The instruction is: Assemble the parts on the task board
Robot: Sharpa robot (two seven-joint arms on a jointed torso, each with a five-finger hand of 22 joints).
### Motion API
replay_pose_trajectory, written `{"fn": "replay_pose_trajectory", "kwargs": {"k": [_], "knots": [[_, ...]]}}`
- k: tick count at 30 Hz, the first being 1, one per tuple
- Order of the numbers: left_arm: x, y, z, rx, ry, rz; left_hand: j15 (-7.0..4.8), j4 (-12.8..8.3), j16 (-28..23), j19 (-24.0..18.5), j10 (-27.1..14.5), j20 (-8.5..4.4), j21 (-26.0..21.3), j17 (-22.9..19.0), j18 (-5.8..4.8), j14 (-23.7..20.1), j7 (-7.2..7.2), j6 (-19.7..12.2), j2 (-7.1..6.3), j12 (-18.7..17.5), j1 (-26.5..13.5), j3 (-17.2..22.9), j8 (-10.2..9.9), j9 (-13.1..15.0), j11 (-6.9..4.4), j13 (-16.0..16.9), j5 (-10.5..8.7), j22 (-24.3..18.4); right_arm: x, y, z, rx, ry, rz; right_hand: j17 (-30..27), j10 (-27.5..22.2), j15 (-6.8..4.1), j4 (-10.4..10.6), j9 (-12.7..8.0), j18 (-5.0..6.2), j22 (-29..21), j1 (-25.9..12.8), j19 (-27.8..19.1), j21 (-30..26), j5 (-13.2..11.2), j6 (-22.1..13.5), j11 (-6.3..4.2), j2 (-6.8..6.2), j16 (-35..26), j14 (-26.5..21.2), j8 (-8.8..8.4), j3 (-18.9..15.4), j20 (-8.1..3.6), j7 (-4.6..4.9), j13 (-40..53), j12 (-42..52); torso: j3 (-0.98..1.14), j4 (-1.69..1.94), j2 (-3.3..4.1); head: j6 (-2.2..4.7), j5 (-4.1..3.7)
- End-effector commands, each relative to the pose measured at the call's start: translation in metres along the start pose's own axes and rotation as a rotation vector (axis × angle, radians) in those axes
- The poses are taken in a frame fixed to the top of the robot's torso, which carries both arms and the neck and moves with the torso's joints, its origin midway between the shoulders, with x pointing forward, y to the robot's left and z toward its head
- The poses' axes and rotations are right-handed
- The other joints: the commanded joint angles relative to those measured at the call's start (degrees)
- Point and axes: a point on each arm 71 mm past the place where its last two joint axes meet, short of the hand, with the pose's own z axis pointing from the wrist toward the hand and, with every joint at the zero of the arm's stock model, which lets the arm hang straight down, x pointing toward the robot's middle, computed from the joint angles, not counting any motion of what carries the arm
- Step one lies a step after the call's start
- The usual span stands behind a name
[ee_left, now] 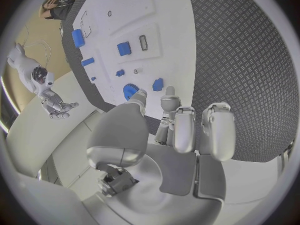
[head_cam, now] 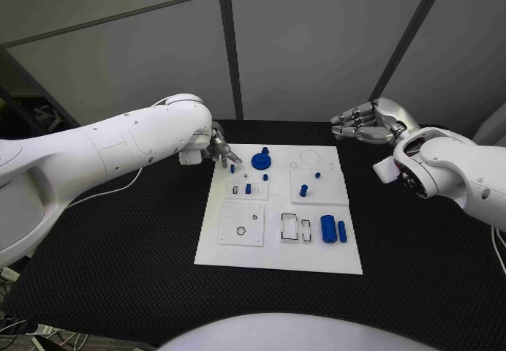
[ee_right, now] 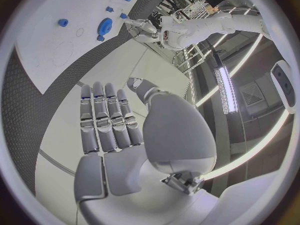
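The white task board (head_cam: 279, 248) lies in the middle of the black table. A blue gear (head_cam: 262, 159) stands near its far left corner, with a small blue peg (head_cam: 232, 168) beside it. My left hand (head_cam: 219, 152) hovers over that corner, its fingertips (ee_left: 169, 92) close to the small peg (ee_left: 157, 84) and the gear (ee_left: 129, 90), with nothing visibly held. My right hand (head_cam: 364, 123) hangs raised beyond the board's far right corner, its fingers (ee_right: 103, 117) straight and empty. The gear (ee_right: 104, 25) and the board (ee_right: 56, 50) lie to its left.
More blue parts stand on the board: short pegs (head_cam: 248, 188) (head_cam: 303, 190) in the middle and two cylinders (head_cam: 328, 228) lying at the near right. Rectangular slots (head_cam: 289, 227) sit in the near middle and a square plate with a round hole (head_cam: 240, 224) sits at the near left. Black mat surrounds the board.
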Motion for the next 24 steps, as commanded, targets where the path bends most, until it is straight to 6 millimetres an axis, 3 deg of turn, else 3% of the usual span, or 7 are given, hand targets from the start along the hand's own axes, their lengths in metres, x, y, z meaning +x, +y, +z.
{"fn": "replay_pose_trajectory", "kwargs": {"k": [1,7,14,24], "knots": [[0.0012,-0.0025,-0.0001,0.016,0.016,0.008,-0.08,-0.17,0.01,1.18,0.40,0.04,0.32,5.72,-0.63,3.33,0.05,0.72,0.09,0.42,0.95,-0.46,0.07,-0.16,-0.16,0.01,-0.12,3.05,0.0002,0.0019,0.0007,-0.012,0.005,-0.001,-0.09,-0.49,0.00,-0.18,0.05,0.27,-0.05,-0.13,0.17,-0.15,0.34,0.11,-0.02,0.30,-0.14,-0.41,0.10,-0.08,0.42,0.12,-0.08,-0.11,0.03,0.00,0.03,-0.14,-0.05],[0.0013,-0.0026,0.0002,0.016,0.016,0.008,-0.10,-0.27,0.01,1.18,0.40,0.02,0.32,5.71,-0.63,3.33,0.03,0.89,0.41,0.43,1.46,-0.55,0.03,-0.30,-0.18,-0.07,-0.11,3.08,0.0007,0.0022,0.0009,-0.012,0.006,-0.001,-0.09,-0.49,0.00,-0.18,0.05,0.27,-0.05,-0.13,0.17,-0.15,0.34,0.11,-0.02,0.30,-0.14,-0.41,0.10,-0.08,0.42,0.12,-0.08,-0.11,0.00,0.00,0.03,-0.15,-0.02],[0.0006,-0.0019,0.0009,0.017,0.011,0.003,-0.14,-0.88,0.01,1.11,0.37,-0.04,0.22,5.70,-0.61,3.33,0.01,1.19,1.87,0.45,3.54,-0.45,-0.24,-0.84,-0.21,-0.28,-0.08,3.03,0.0011,0.0023,0.0010,-0.012,0.007,-0.001,-0.11,-0.49,0.00,-0.16,0.05,0.28,-0.08,-0.14,0.22,-0.19,0.36,0.11,-0.01,0.34,-0.12,-0.39,0.10,-0.06,0.42,0.16,-0.08,-0.10,0.01,-0.02,0.02,-0.32,-0.03],[0.0018,-0.0027,0.0015,0.030,0.026,-0.018,-0.15,-1.46,0.00,1.09,0.29,-0.05,0.20,5.68,-0.61,3.33,0.02,1.47,2.93,0.37,5.12,-0.38,-0.44,-1.26,-0.22,-0.57,-0.62,3.07,0.0015,0.0025,0.0011,-0.012,0.009,0.000,-0.12,-0.49,0.00,-0.15,0.05,0.28,-0.10,-0.14,0.24,-0.21,0.37,0.12,-0.01,0.36,-0.12,-0.38,0.11,-0.06,0.42,0.18,-0.08,-0.09,0.04,-0.04,0.04,-0.48,-0.18]]}}
